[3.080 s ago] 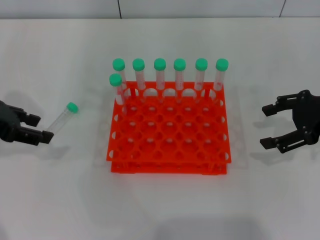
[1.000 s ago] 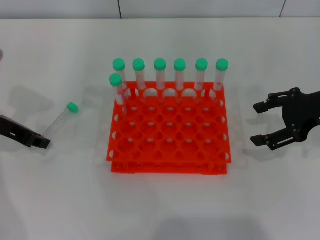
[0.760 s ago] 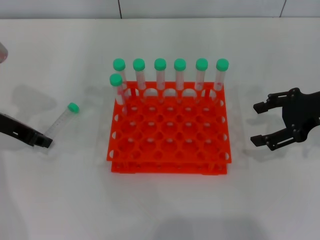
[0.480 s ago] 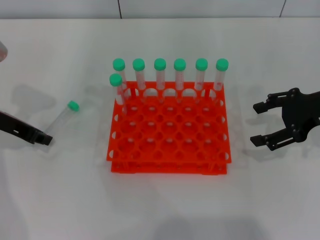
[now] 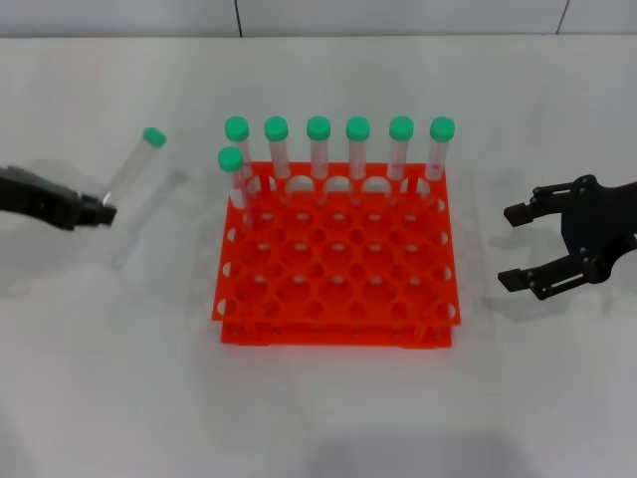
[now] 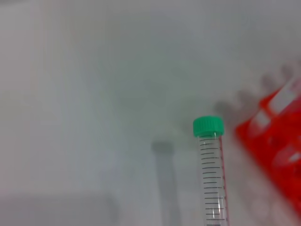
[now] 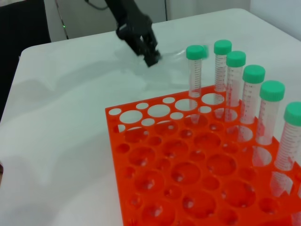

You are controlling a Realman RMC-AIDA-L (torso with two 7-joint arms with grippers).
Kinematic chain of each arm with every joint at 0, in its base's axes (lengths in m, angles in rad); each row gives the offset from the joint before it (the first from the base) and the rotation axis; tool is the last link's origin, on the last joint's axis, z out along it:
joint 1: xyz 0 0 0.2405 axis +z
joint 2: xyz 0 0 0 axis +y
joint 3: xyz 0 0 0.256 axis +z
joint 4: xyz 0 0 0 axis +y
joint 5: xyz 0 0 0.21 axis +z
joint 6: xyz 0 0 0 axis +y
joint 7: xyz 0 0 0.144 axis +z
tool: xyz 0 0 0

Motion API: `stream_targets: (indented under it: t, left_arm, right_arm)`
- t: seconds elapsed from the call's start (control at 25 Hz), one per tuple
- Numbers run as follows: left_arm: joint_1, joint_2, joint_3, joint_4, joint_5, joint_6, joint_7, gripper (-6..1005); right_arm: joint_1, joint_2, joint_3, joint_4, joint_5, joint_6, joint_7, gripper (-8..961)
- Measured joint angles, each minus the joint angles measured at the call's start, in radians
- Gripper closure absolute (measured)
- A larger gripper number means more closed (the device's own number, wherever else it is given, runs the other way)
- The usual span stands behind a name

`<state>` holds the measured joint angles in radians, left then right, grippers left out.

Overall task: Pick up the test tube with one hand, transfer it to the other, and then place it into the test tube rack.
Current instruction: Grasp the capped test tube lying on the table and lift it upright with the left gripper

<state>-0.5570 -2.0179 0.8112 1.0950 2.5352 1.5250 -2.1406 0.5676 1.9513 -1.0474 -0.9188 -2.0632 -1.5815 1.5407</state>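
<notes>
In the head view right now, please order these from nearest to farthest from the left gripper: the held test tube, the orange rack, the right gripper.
1. Test tube, held by the left gripper.
2. Test tube rack, at centre.
3. Right gripper, open at the far right.

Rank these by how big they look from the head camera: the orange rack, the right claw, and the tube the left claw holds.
1. Orange-red plastic rack
2. Black right claw
3. Clear green-capped tube, though lifted toward the camera
</notes>
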Motion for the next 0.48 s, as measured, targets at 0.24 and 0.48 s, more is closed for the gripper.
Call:
stream_targets:
  t: [0.24,0.48]
  left_arm:
    - [0.112,-0.031,-0.004,0.202,-0.205,-0.038,0.081,805]
    - [0.178,-0.058,-0.001,0.218,-0.475,-0.086,0.327,805]
  right_arm:
    - [0.0,0.001,0.006,0.0,0.0,0.0,0.0,84]
    - [-0.003,0.008,0.007,0.0,0.0,0.0,-0.001,84]
